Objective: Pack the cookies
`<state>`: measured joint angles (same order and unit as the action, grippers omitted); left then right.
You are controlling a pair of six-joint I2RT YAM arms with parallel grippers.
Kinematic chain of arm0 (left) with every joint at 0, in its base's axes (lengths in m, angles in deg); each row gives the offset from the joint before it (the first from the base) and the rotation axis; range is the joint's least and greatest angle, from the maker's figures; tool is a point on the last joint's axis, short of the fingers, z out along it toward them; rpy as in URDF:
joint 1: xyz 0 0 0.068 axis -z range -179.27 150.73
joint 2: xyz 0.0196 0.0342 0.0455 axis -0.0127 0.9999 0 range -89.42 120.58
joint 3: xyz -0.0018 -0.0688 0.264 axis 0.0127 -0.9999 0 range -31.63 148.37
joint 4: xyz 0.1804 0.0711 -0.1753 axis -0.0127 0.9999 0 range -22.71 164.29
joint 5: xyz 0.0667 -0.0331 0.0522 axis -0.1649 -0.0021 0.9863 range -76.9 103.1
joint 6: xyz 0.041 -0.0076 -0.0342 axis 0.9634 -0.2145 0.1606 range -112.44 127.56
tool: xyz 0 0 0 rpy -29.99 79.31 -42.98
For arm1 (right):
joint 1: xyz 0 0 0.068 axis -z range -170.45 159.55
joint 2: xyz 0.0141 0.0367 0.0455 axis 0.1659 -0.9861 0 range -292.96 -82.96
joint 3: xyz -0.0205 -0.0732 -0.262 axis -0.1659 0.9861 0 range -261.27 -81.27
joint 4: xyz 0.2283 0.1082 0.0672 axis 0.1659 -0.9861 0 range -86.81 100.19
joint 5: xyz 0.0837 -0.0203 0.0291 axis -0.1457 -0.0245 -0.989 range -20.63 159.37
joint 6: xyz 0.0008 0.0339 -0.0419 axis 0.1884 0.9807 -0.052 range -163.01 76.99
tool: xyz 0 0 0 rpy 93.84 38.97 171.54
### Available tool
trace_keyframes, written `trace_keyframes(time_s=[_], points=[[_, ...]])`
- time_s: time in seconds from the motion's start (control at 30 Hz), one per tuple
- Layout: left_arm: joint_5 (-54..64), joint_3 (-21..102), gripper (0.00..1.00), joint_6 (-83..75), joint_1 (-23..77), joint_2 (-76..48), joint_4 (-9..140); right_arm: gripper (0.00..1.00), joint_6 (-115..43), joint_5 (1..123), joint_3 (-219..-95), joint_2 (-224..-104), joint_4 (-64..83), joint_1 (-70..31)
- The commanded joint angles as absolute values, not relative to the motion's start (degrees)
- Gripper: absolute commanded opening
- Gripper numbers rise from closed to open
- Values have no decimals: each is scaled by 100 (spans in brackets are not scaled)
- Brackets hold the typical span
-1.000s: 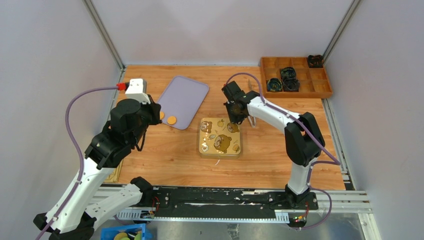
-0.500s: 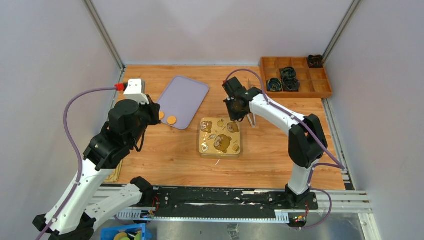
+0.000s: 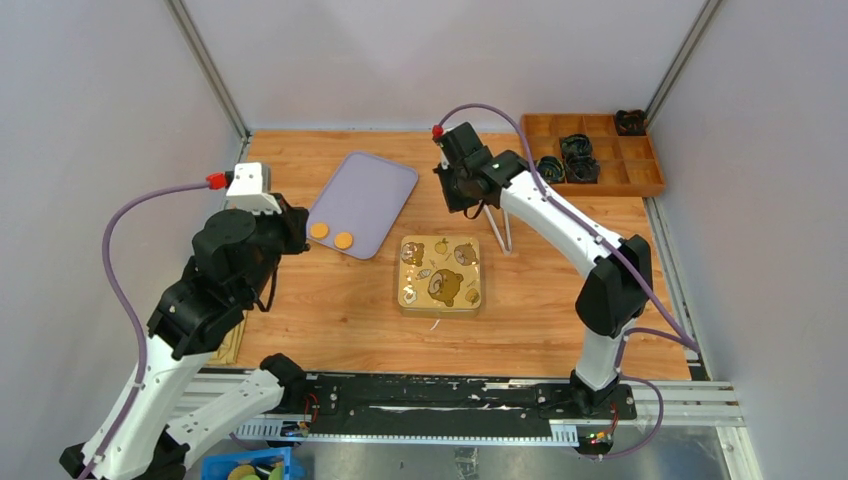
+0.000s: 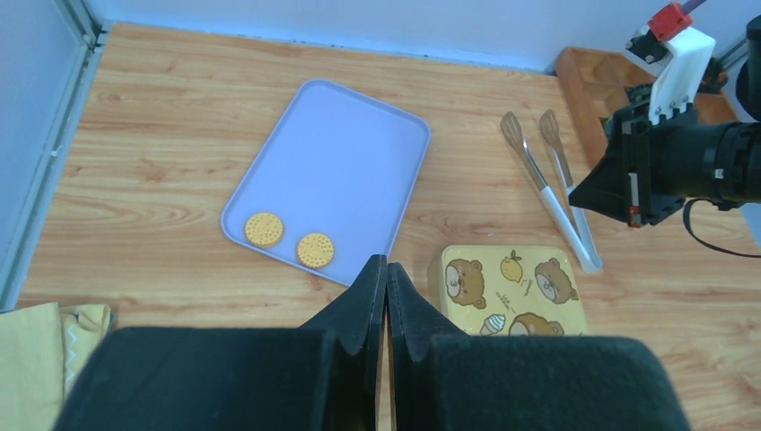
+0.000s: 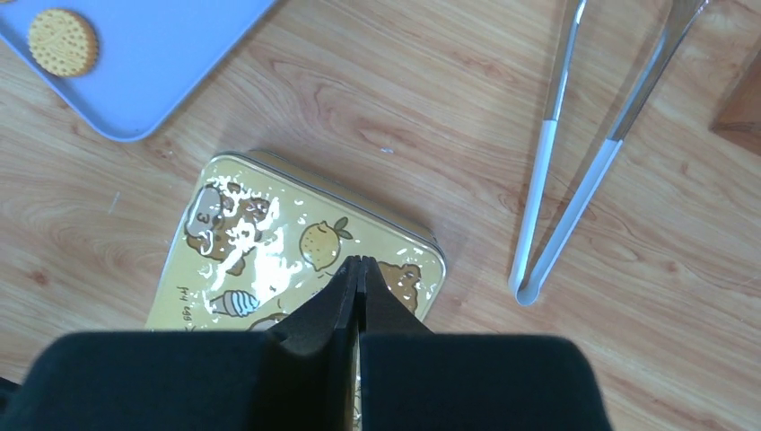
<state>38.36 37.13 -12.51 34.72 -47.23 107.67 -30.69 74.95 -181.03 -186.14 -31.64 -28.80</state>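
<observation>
Two round orange-yellow cookies lie on the near corner of a lilac tray; the left wrist view shows both cookies on that tray. A closed yellow bear-print tin sits to the tray's right. My left gripper is shut and empty, hovering just near of the tray. My right gripper is shut and empty, raised above the tin's far edge. One cookie shows in the right wrist view.
Metal tongs lie right of the tin, also seen as tongs in the right wrist view. A wooden compartment box with dark items stands at the back right. A yellow cloth lies at the left edge. Walls close three sides.
My right gripper has lifted and drawn back from the tin towards the far side. My left arm has moved slightly to the left, uncovering the rest of the left cookie. Both stay shut.
</observation>
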Motion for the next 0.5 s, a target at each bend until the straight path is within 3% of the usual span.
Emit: trace_keyframes(time_s=[0.0,0.47], points=[[3953,3870,6,-1204,3517,-4788,10859,0,-3197,7528,-18439,-19004,-3453,-3131],[4026,3756,6,-1142,3517,-4767,10863,0,-3066,7114,-19036,-20217,-3503,-3764]])
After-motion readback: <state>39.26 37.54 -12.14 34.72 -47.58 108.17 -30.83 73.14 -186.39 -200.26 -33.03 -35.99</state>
